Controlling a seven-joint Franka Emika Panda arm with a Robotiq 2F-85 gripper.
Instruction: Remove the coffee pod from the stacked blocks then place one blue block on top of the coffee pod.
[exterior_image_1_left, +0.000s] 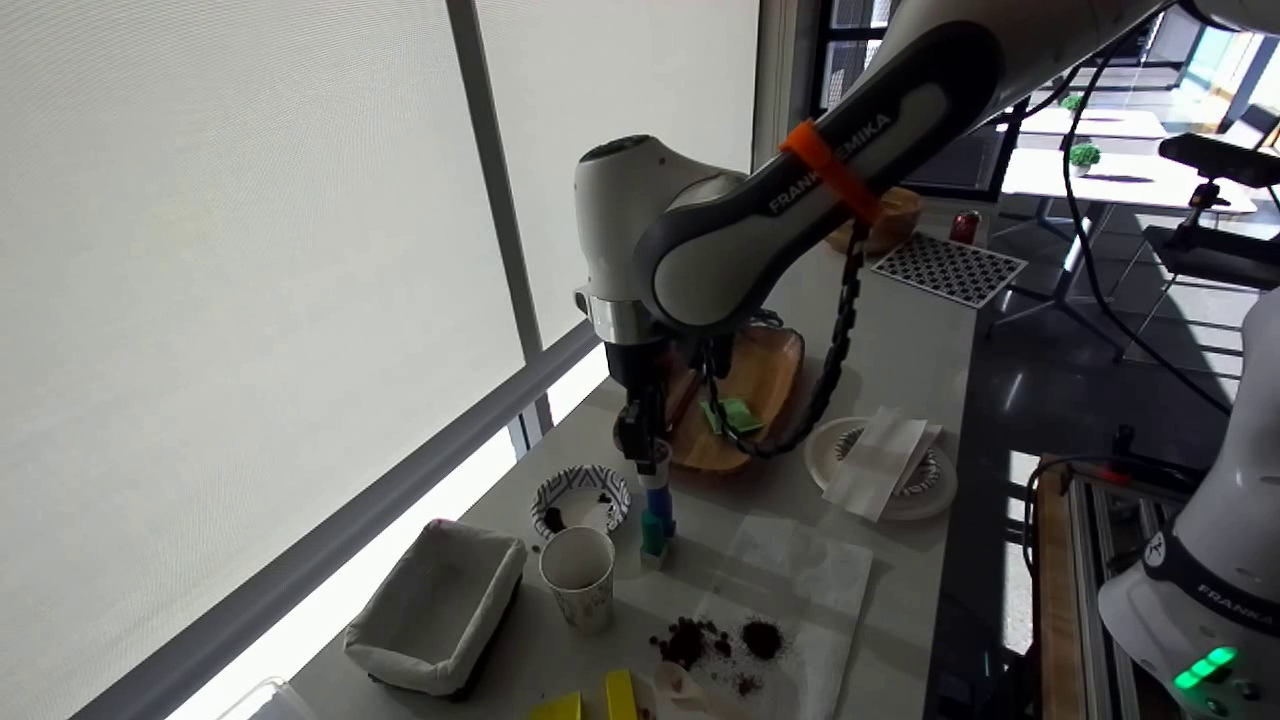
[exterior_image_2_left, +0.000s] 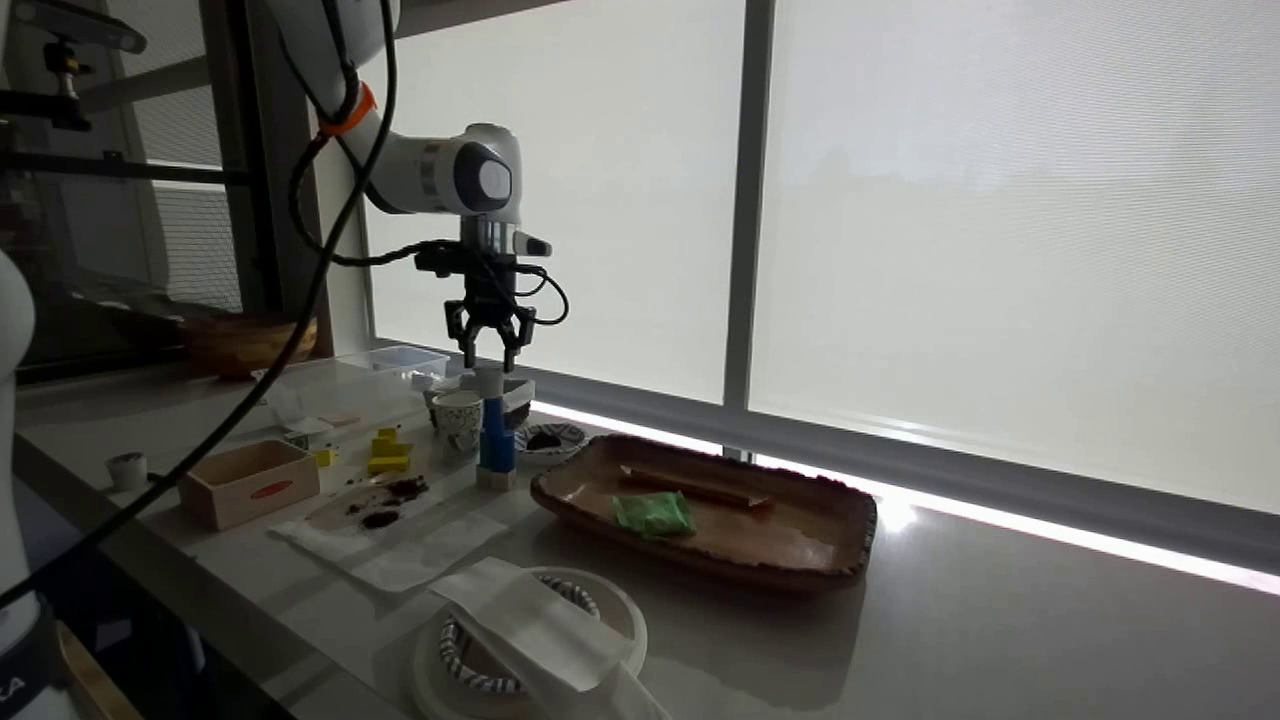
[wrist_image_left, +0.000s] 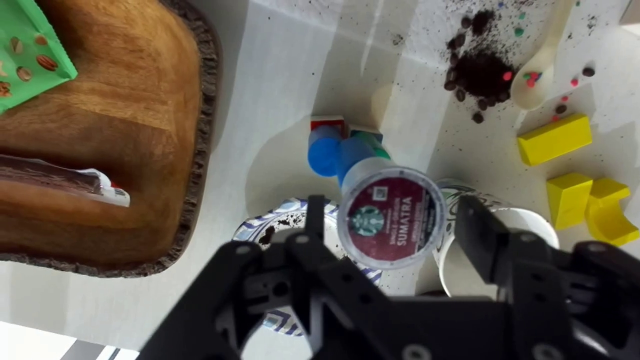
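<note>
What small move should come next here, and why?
I'd probably ease the open gripper slightly down: in the wrist view the coffee pod appears between its jaws, and in an exterior view its tips seem to reach only the top of the pod, which stands on the stacked blocks.

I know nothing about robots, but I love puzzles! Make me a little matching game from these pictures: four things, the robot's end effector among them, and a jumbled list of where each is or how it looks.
Things
1. Coffee pod
2. Green packet
3. Spoon
4. End effector

Places and states
A. Small coloured bits lying in it
B. Fingers spread apart
C. Inside the wooden tray
D. On top of the stacked blocks

Right pairs: 1-D; 2-C; 3-A; 4-B
</note>
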